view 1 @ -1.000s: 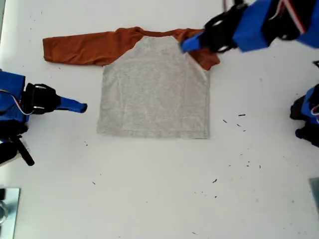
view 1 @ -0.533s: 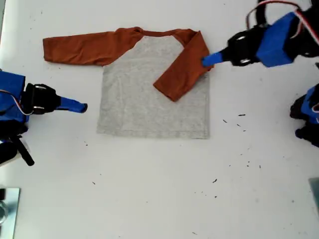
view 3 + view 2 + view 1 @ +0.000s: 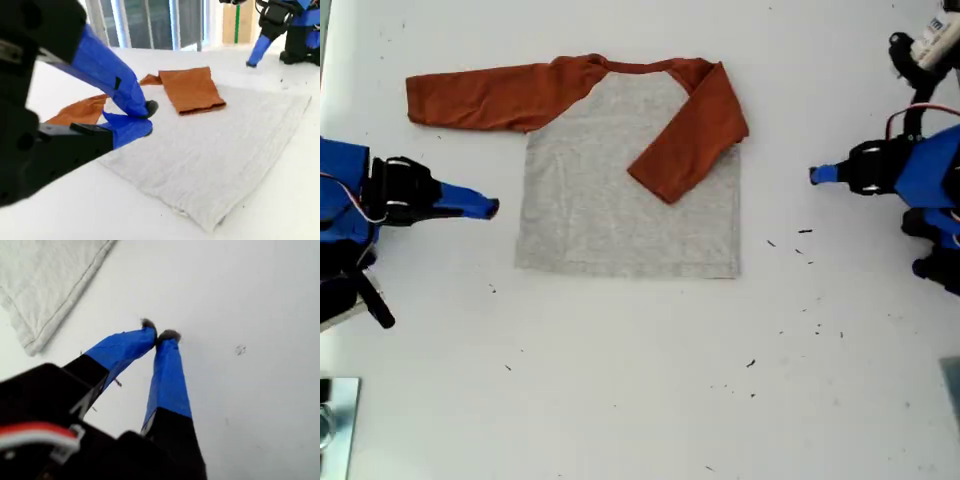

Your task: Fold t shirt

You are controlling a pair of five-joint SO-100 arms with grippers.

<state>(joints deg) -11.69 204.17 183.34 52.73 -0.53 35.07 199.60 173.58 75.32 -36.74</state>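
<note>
The t shirt [image 3: 620, 190] lies flat on the white table, plain grey side up; no print shows. One rust-orange sleeve [image 3: 688, 135] is folded diagonally over the body. The other sleeve [image 3: 480, 97] stretches toward the exterior view's left. My first gripper [image 3: 816, 176] hovers shut and empty off the shirt on the exterior view's right; in the first wrist view its tips [image 3: 160, 334] touch above bare table, with a hem corner [image 3: 35, 335] nearby. My second gripper [image 3: 490, 208] is shut beside the shirt's edge on the exterior view's left, and its tips [image 3: 146, 118] hold nothing.
A metal piece [image 3: 334, 420] sits at the exterior view's lower left corner. Dark arm base parts [image 3: 935, 245] and a white fitting [image 3: 932, 45] stand at the exterior view's right edge. Small dark specks [image 3: 805, 250] dot the table near the shirt.
My first gripper carried the sleeve over the grey body, let it go and drew back toward the exterior view's right. My second gripper barely shifted.
</note>
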